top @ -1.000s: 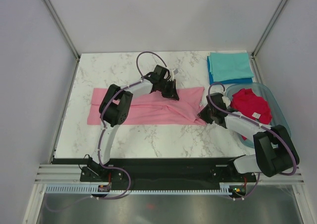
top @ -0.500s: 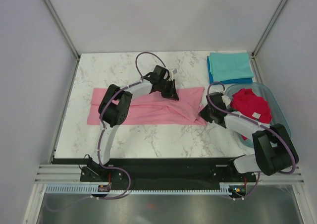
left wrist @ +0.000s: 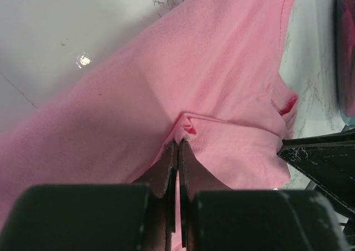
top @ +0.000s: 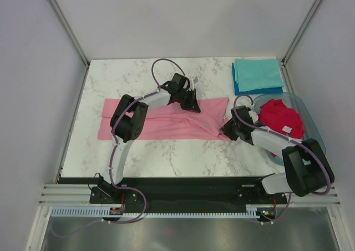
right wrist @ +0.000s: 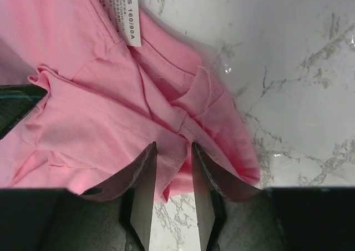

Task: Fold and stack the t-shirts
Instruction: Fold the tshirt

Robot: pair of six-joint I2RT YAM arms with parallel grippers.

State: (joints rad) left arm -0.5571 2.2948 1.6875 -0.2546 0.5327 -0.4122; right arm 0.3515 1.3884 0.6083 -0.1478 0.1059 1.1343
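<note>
The pink t-shirt lies in a long band on the tabletop, its tagged end just beside the tub. My left hand, farther from the tub, is clamped tight on a pinch of cloth, I judge to carry the fold. My right hand stands part open astride the hem nearest the tub, gripping nothing.

On my desk the spread t-shirt lies across the middle, left end effector on a fold short of its far edge, right end effector at its right end, the tub holding a bundled t-shirt further right, folded t-shirts stacked behind the tub.
</note>
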